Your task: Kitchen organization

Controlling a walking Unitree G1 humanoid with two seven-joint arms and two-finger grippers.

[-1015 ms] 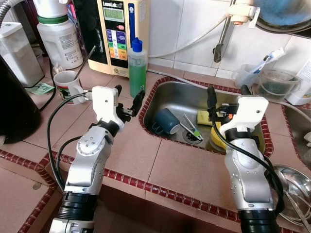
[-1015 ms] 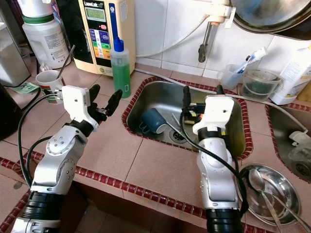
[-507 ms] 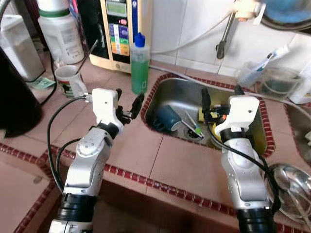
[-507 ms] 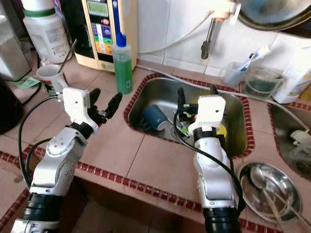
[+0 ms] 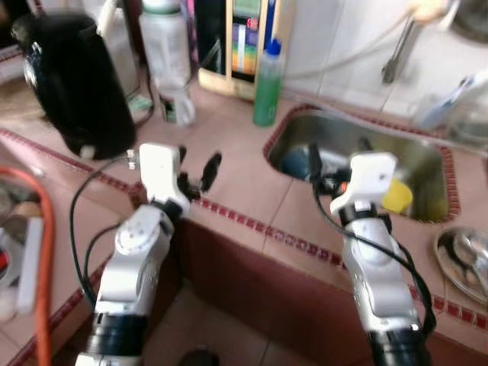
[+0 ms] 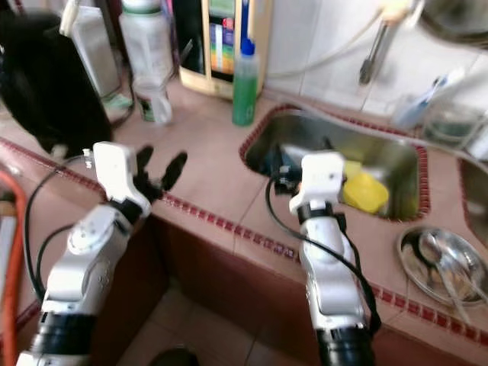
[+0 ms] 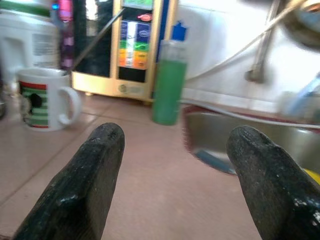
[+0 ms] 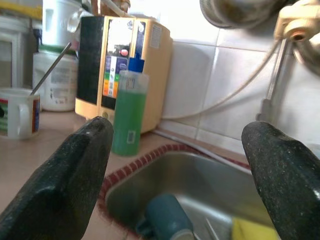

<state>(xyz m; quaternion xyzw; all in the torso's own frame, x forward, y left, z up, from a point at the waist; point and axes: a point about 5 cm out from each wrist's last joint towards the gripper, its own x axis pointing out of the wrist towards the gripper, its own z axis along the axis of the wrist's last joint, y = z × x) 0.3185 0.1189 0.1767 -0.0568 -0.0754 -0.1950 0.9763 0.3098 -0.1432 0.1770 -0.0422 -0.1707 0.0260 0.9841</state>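
Taking the sink (image 5: 427,156) as landmark and going from left to right: far to its left stands a black kettle (image 5: 72,84), nearer a white mug (image 7: 44,98) with green and red bands and a dark figure, a rod standing in it. Then a beige appliance (image 8: 131,70) with coloured buttons against the wall; its writing is too blurred to read. Just beside the sink's left edge stands a green bottle (image 8: 129,112) with blue cap; the label is not legible.

The left gripper (image 5: 197,171) hovers over the counter to the left of the sink, its fingers spread wide with nothing between them. The right gripper (image 5: 335,156) is at the sink's front edge, also spread and empty.

Inside the sink lie a blue cup (image 8: 167,218) on its side and something yellow (image 5: 396,194). To the right of the sink sits a steel bowl (image 6: 444,263).

I judge no item is grasped yet; the robot seems to be between steps. The next move probably calls for choosing one object and approaching it
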